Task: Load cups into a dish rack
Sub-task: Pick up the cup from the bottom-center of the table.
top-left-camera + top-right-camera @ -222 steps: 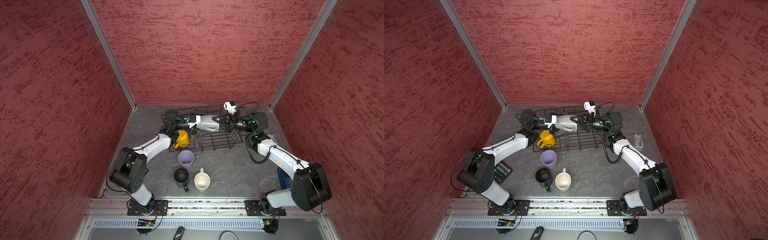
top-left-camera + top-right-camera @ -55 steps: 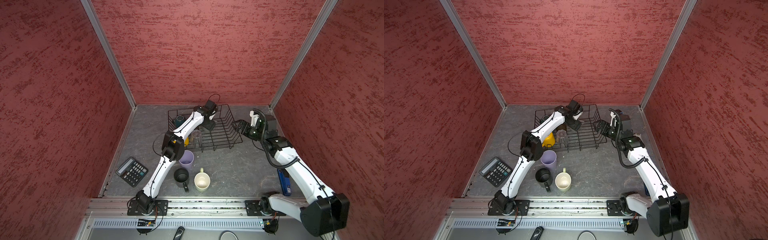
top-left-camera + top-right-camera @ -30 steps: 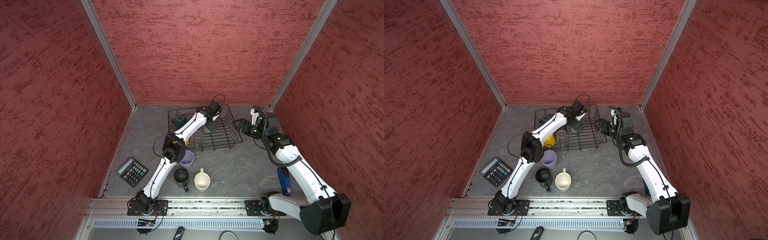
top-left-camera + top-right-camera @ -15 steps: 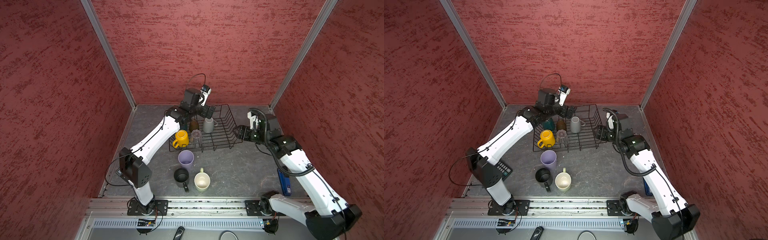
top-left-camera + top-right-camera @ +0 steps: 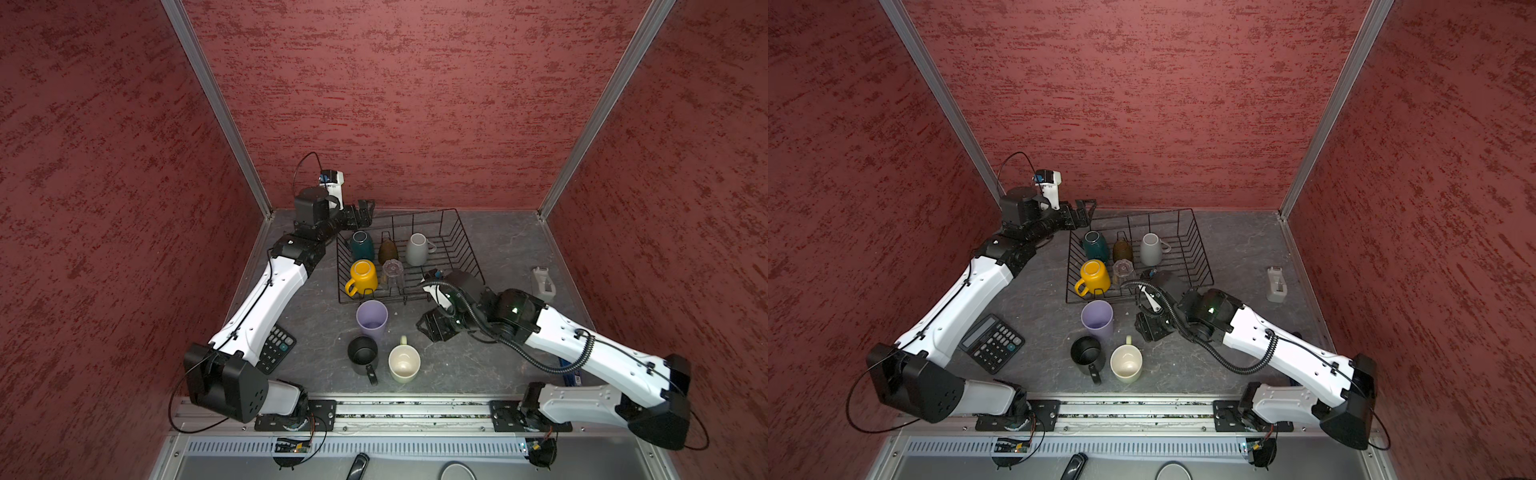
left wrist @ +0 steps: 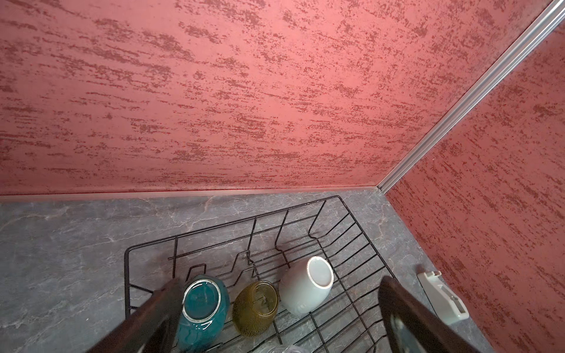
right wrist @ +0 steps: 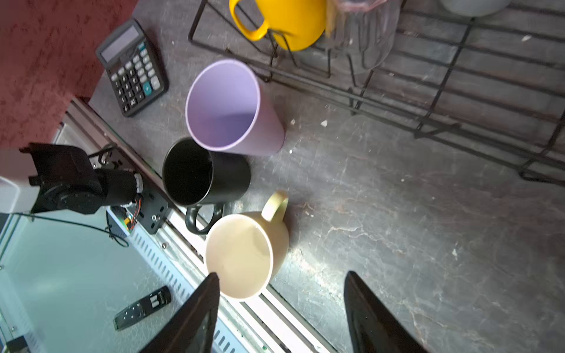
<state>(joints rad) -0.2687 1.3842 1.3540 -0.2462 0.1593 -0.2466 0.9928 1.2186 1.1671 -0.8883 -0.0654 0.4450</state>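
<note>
The black wire dish rack (image 5: 457, 245) stands at the back and holds a teal mug (image 5: 361, 245), brown glass (image 5: 388, 250), grey mug (image 5: 417, 248), yellow mug (image 5: 363, 276) and clear ribbed glass (image 5: 393, 270). In front of it, on the table, stand a lilac tumbler (image 5: 372, 318), black mug (image 5: 363, 353) and cream mug (image 5: 404, 363), all upright. My left gripper (image 5: 359, 212) hangs open and empty above the rack's far left corner. My right gripper (image 5: 434, 328) is open and empty, low, just right of the tumbler. In the right wrist view the cream mug (image 7: 244, 253) sits just beyond the right gripper (image 7: 281, 275).
A calculator (image 5: 276, 349) lies at the front left beside the left arm. A white dispenser (image 5: 543, 284) stands by the right wall, and a blue object (image 5: 567, 370) peeks from under the right arm. Red walls close in on three sides.
My left arm has pulled out of the rack to its far left corner, leaving the grey mug inside. My right arm swung from the rack's right side down toward the loose cups, its jaws narrowing.
</note>
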